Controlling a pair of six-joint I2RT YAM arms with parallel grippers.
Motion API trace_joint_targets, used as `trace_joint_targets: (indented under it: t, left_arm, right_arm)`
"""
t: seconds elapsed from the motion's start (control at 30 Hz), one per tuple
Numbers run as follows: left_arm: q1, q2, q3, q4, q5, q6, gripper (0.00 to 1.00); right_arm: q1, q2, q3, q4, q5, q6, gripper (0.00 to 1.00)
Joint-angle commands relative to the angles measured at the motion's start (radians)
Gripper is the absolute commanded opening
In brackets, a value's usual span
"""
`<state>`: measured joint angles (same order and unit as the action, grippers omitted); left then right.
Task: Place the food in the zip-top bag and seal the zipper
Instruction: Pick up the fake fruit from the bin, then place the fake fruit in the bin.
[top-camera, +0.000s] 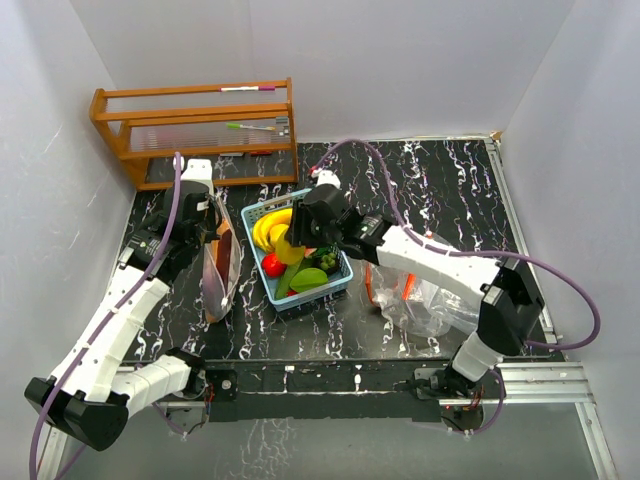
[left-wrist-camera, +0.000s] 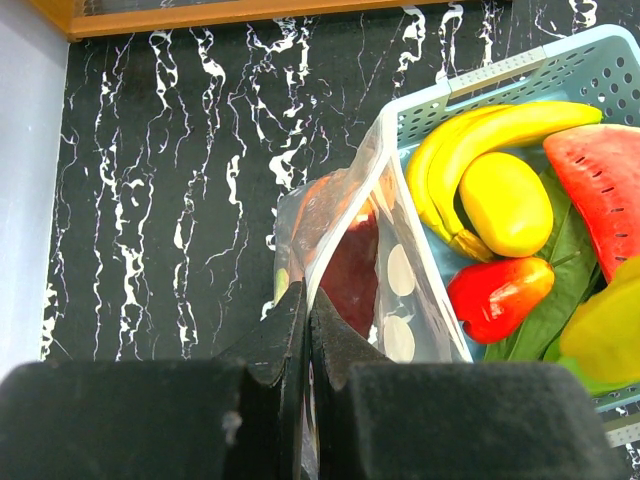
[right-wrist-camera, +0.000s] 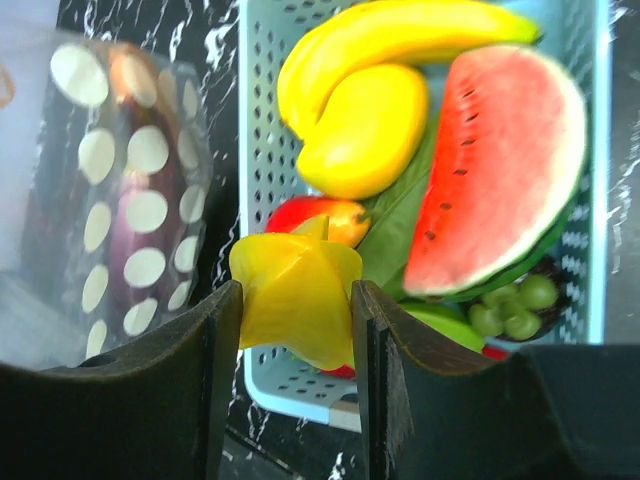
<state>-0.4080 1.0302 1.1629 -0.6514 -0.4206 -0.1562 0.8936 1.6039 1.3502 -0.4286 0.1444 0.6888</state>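
The food lies in a light-blue basket (top-camera: 262, 212) at mid-table: yellow bananas (right-wrist-camera: 400, 40), a yellow mango (right-wrist-camera: 365, 130), a watermelon slice (right-wrist-camera: 500, 180), a red piece (left-wrist-camera: 500, 295) and green grapes (right-wrist-camera: 515, 305). My right gripper (right-wrist-camera: 295, 295) is shut on a yellow star-shaped fruit (right-wrist-camera: 297, 320), held above the food in the basket. Left of the basket the zip-top bag (top-camera: 220, 270) stands with white dots on its side and a purple aubergine (right-wrist-camera: 150, 170) inside. My left gripper (left-wrist-camera: 308, 300) is shut on the bag's top edge (left-wrist-camera: 345, 210).
A wooden rack (top-camera: 195, 130) stands at the back left corner. A crumpled clear bag (top-camera: 420, 300) with an orange part lies right of the basket, under my right arm. White walls close in the black marbled table (top-camera: 440, 190).
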Motion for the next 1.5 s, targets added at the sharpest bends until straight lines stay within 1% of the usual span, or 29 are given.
trace_joint_targets:
  t: [0.0, 0.13, 0.17, 0.27, 0.3, 0.4, 0.43, 0.6, 0.73, 0.83, 1.0, 1.07, 1.23, 1.3, 1.47]
  left_arm:
    - [-0.003, -0.028, 0.013, 0.000, -0.015, 0.010, 0.00]
    - [-0.003, -0.029, 0.017, -0.002, -0.015, 0.012, 0.00]
    - [-0.003, -0.031, 0.018, -0.003, -0.015, 0.012, 0.00]
    - [-0.004, -0.033, 0.015, -0.004, -0.014, 0.014, 0.00]
    - [-0.003, -0.032, 0.014, -0.004, -0.014, 0.013, 0.00]
    - [-0.004, -0.034, 0.012, -0.004, -0.015, 0.014, 0.00]
    - [-0.003, -0.034, 0.011, -0.004, -0.015, 0.014, 0.00]
    - [-0.004, -0.036, 0.004, -0.001, -0.021, 0.015, 0.00]
    - [-0.003, -0.032, 0.006, 0.004, -0.016, 0.013, 0.00]
    - [-0.003, -0.033, 0.006, 0.007, -0.010, 0.011, 0.00]
    - [-0.003, -0.036, 0.011, -0.002, -0.008, 0.009, 0.00]
    - [-0.004, -0.040, 0.013, -0.009, -0.015, 0.008, 0.00]
    - [-0.005, -0.053, 0.015, -0.010, -0.020, 0.015, 0.00]
    - [-0.003, -0.053, 0.014, -0.009, -0.018, 0.015, 0.00]
    - [-0.003, -0.058, 0.005, -0.006, -0.022, 0.017, 0.00]
  right_arm:
    - [-0.056, 0.027, 0.076, 0.051, 0.050, -0.059, 0.43]
    - [-0.087, 0.080, 0.110, 0.073, 0.075, -0.083, 0.48]
    - [-0.096, 0.088, 0.111, 0.086, 0.068, -0.092, 0.50]
    - [-0.111, 0.116, 0.125, 0.118, 0.031, -0.107, 0.60]
    - [-0.112, 0.124, 0.132, 0.117, 0.025, -0.111, 0.66]
    - [-0.111, 0.136, 0.144, 0.111, -0.006, -0.122, 0.76]
    - [-0.111, 0.136, 0.144, 0.108, -0.016, -0.123, 0.77]
    - [-0.099, 0.088, 0.115, 0.098, -0.067, -0.103, 0.78]
    - [-0.043, 0.068, 0.101, 0.054, -0.064, -0.058, 0.78]
    - [-0.005, 0.082, 0.085, 0.050, -0.056, -0.023, 0.78]
    - [0.002, 0.134, 0.067, 0.076, -0.086, 0.040, 0.78]
    - [0.005, 0.178, 0.080, 0.055, -0.077, 0.055, 0.78]
    - [0.008, 0.220, 0.084, 0.036, -0.058, 0.068, 0.78]
    - [0.012, 0.237, 0.103, -0.008, -0.038, 0.072, 0.78]
    - [0.058, 0.185, 0.098, -0.057, 0.092, 0.062, 0.76]
